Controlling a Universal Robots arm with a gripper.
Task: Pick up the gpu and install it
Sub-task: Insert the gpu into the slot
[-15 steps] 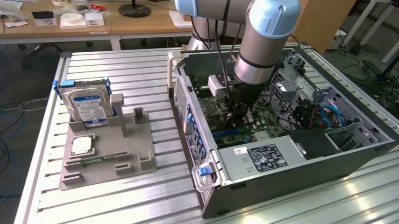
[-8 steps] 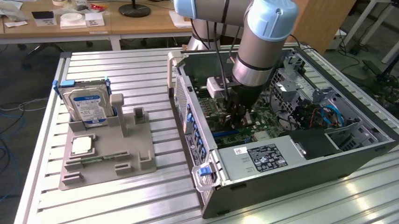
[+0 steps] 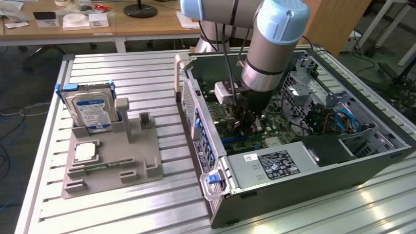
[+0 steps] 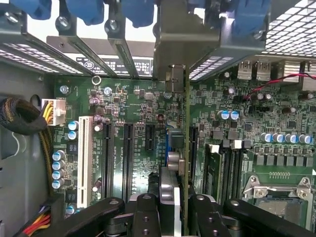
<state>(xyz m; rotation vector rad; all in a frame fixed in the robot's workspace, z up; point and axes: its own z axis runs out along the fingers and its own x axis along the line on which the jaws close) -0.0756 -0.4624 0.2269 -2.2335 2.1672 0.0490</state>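
Observation:
My gripper (image 3: 250, 117) has reached down into the open computer case (image 3: 364, 161) and is shut on the gpu (image 3: 251, 127), a dark card held upright over the motherboard (image 3: 227, 122). In the wrist view the gpu (image 4: 175, 148) runs edge-on away from my gripper (image 4: 170, 210), clamped between the two black fingers (image 4: 145, 215). Its metal end bracket (image 4: 173, 49) sits at the case's rear slot openings. The card stands over the motherboard (image 4: 138, 98), between the black expansion slots (image 4: 127, 153) and the memory slots (image 4: 222, 168). Whether it sits in a slot I cannot tell.
A grey fixture (image 3: 110, 163) on the slatted table at the exterior view's left holds a silver hard drive (image 3: 91, 111) with a blue-white label and a small square CPU chip (image 3: 85, 152). Inside the case are the power supply (image 3: 273, 165), cables (image 4: 19, 118) and a CPU socket (image 4: 276, 195).

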